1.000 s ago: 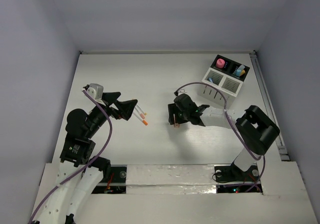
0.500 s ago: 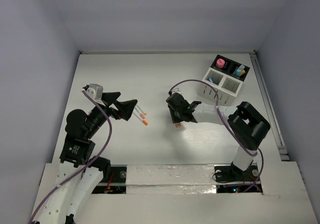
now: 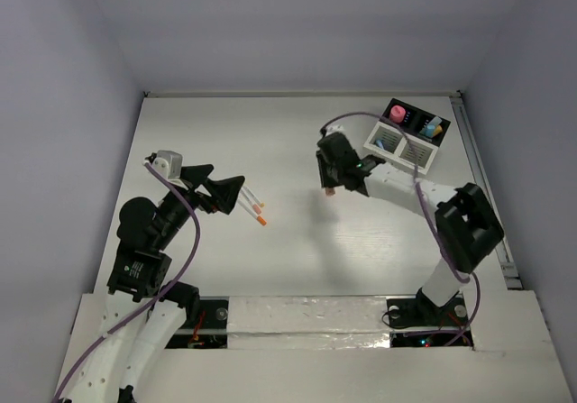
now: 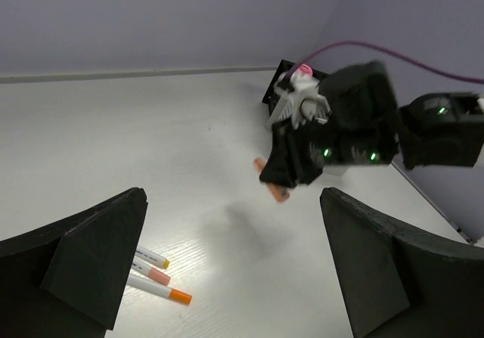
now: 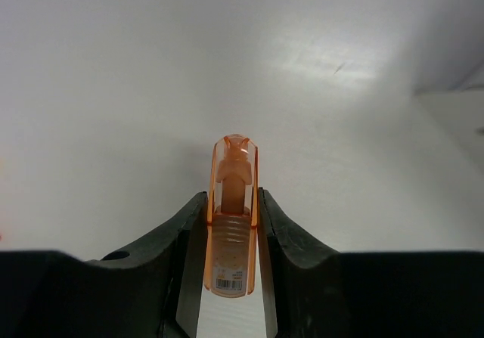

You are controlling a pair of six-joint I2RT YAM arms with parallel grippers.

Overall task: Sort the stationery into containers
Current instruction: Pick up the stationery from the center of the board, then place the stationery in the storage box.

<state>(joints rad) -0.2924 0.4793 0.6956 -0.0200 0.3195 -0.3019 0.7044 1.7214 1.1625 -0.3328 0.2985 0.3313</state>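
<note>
The right tool (image 5: 231,199) pinches an orange capsule-shaped piece (image 5: 232,164) between its two fingers. The piece's long axis runs along the fingers, and its rounded end pokes out past the tips. In the left wrist view the piece hangs clear of the bench (image 3: 225,132), with a faint shadow below it.

The white slatted organizer (image 3: 402,149) sits just to the right of this tool in the overhead view, a little farther from the arm bases and near the bench's far right corner. Its black back section (image 3: 416,117) already holds a stubby pink cylinder (image 3: 397,112) and a blue piece (image 3: 435,123).

The coming move looks like a short carry to the right and slightly away from the bases, over the organizer's near wall. The piece would probably need tipping end-down to drop into a square compartment. I cannot tell from here which compartment it belongs in.

The right arm is clearly the nearer one for this. The left tool (image 3: 227,187) is spread wide and holds nothing, well apart from the organizer. It hovers beside the thin white orange-tipped sticks (image 3: 255,208), which lie on the bench in front of it, side by side. Those sticks look like that arm's job.
</note>
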